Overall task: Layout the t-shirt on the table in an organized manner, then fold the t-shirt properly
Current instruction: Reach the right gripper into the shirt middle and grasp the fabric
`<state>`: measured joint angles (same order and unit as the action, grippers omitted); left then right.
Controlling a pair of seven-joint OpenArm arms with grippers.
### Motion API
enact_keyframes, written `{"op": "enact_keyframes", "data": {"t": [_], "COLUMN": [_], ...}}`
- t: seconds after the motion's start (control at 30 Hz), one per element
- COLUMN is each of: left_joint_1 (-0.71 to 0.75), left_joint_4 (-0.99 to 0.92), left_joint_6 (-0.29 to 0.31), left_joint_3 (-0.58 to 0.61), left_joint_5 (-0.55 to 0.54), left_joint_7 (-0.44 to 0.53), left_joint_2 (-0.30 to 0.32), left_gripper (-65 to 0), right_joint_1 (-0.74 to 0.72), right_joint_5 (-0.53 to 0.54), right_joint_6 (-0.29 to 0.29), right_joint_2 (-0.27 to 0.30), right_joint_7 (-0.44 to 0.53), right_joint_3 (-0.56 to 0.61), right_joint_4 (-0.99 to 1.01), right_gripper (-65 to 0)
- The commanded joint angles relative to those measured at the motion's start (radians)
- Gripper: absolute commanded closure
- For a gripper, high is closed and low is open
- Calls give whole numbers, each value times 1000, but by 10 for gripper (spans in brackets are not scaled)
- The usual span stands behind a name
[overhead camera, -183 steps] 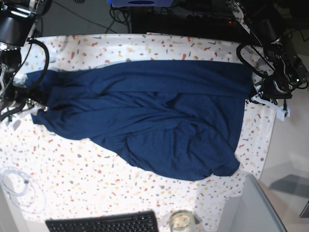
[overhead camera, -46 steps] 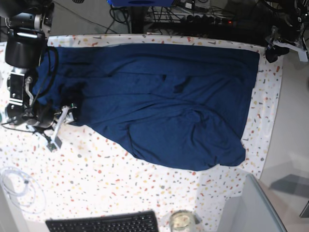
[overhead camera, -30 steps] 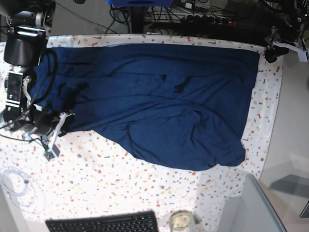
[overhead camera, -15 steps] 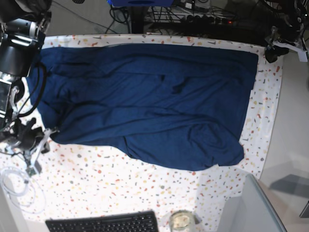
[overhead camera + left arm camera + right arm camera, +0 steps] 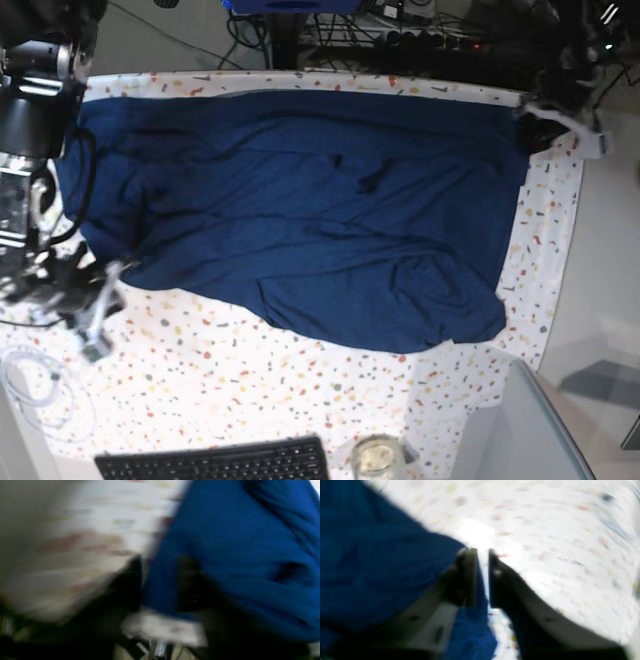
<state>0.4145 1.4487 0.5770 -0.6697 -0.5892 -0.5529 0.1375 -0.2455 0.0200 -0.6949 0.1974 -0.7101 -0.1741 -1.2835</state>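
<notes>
The dark navy t-shirt (image 5: 320,200) lies spread wide over the flecked table (image 5: 250,370), wrinkled, with its front right part hanging lower. My left gripper (image 5: 530,125) is at the shirt's far right corner. In the blurred left wrist view it (image 5: 160,580) is closing on a strip of the t-shirt (image 5: 237,542). My right gripper (image 5: 98,325) hovers just off the shirt's near left corner. In the right wrist view its jaws (image 5: 482,551) stand a little apart, with the edge of the t-shirt (image 5: 370,567) lying in the gap lower down.
A black keyboard (image 5: 215,462) and a glass jar (image 5: 375,457) sit at the front edge. A coil of white cable (image 5: 35,385) lies front left. A grey box (image 5: 520,430) stands front right. Dark cables and gear (image 5: 400,40) run beyond the far edge.
My right gripper dragged the shirt's left corner toward the front, then its jaws parted slightly. My left gripper came in from beyond the table's corner and is closing on the far right corner.
</notes>
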Motion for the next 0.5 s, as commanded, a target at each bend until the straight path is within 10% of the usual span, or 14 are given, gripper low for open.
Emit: {"op": "enact_keyframes", "data": {"t": [0.0,0.17,0.33,0.47], "left_joint_1": [-2,-72,-134,-141], "left_joint_4": [22,-39,-136,-142], "left_joint_6": [4,-1,-1,-1], "left_joint_3": [26,149,160,158], "left_joint_5": [-13,19,213,269], "left_joint_7": [17,20,23,24], "left_joint_2": [11,-9,-48,-65], "left_gripper": [0,0,0,0], "right_joint_1": [-8,22,10,-12], "right_joint_5": [16,16,16,18], "right_joint_6": [-3,-3,-3,105], "right_joint_2": [3,-16,-32,-32], "right_joint_7": [17,25,27,42], "right_joint_3": [58,236,354,459], "right_joint_4": [-18,-21,-20,-17], "right_gripper": [-204,-528,-542,-540]}}
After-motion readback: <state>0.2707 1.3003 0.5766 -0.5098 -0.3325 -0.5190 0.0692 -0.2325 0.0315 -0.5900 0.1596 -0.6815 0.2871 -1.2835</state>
